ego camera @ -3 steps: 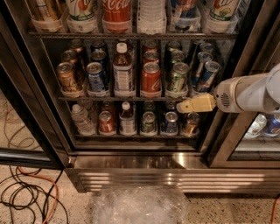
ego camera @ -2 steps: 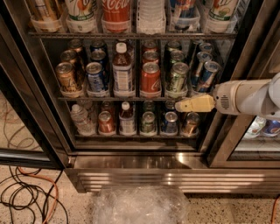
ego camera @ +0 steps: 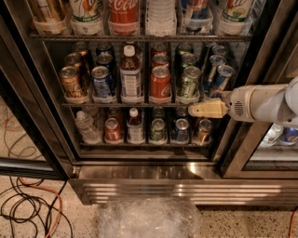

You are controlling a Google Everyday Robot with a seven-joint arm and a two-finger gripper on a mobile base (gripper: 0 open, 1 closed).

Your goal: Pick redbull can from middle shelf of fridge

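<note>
On the middle shelf [ego camera: 139,105] I count 6 lanes: 3 gold cans [ego camera: 71,82], 3 Pepsi cans [ego camera: 101,80], 1 bottle [ego camera: 130,76], 3 red Coke cans [ego camera: 159,83], 3 green-and-silver cans [ego camera: 190,82] and 3 slim redbull cans [ego camera: 222,76] showing. The rack above [ego camera: 139,37] carries 5 big drinks and a lane of clear plastic; the rack below [ego camera: 139,145] shows 2 small bottles [ego camera: 135,126] and 4 small cans [ego camera: 113,130]. I have 1 gripper [ego camera: 193,110], just in front of that shelf's right end, below the redbull cans.

The cream two-finger gripper [ego camera: 194,110] hangs before the thin dark wire middle shelf [ego camera: 139,105]. Open room lies toward the slim blue-and-silver redbull can [ego camera: 222,78] at 1 o'clock. A green-and-silver can [ego camera: 190,82] crowds 12 o'clock, and the black door frame [ego camera: 231,139] blocks 4 o'clock.
</note>
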